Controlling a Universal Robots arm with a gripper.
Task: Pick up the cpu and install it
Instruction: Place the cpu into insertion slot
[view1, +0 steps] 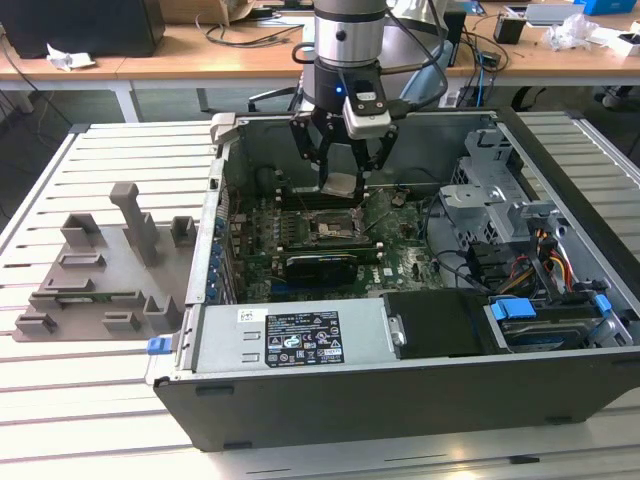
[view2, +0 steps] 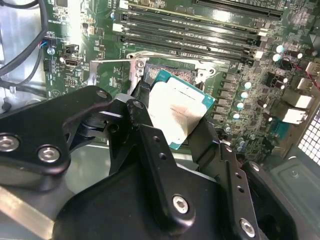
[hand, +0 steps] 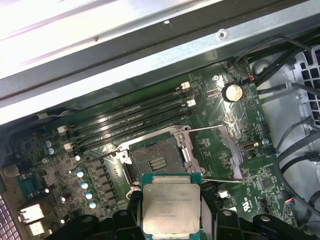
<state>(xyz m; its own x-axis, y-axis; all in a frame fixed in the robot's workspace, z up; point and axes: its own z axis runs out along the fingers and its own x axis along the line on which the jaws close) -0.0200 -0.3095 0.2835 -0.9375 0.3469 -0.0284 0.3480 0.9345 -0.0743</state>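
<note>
End effector closed on cpu. Black fingers pinch two opposite edges. Cpu silver top faces up. Cpu held in air, just above open socket on green motherboard. Socket metal lid flipped open. All this inside open computer case on desk. Grey tray sits beside case, on exterior view's left.

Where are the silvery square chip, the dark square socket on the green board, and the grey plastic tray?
silvery square chip (hand: 171, 210), first wrist view, middle of metal top.
dark square socket (hand: 156, 161), first wrist view, open centre.
grey plastic tray (view1: 100, 268), exterior view, flat base.
</note>
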